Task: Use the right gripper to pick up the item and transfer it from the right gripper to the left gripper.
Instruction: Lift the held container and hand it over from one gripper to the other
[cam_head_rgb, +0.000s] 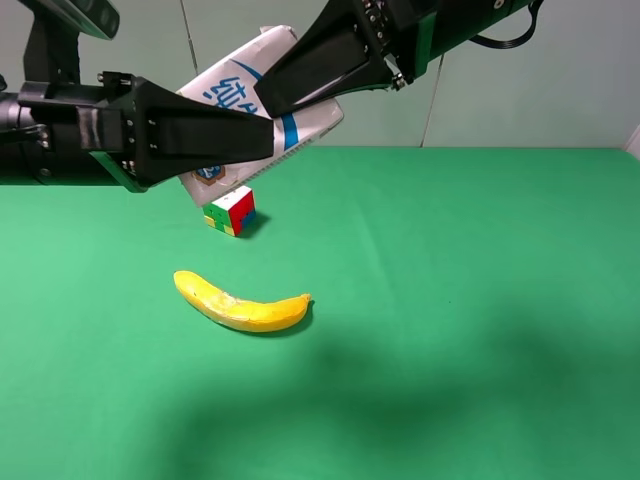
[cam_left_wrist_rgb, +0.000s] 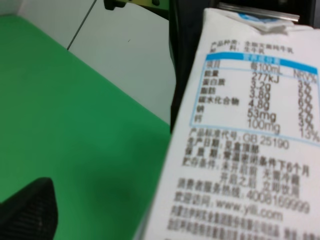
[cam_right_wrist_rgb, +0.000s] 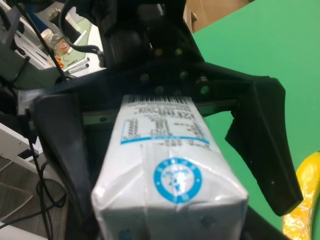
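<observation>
Handover midway: the milk carton (cam_head_rgb: 312, 122) is clamped aloft by the right gripper (cam_head_rgb: 285, 85); the left gripper (cam_head_rgb: 255, 140), spread around it, must be closed next.

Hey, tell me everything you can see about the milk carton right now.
The milk carton is a white box, paperboard by the look of it, with blue stripes, blue Chinese lettering, a round blue logo, a nutrition table and a barcode. It hangs tilted in the air over the far part of the green table. The right gripper is clamped on it from the upper right. The left gripper straddles it with its fingers spread, one visibly clear of its side.
</observation>
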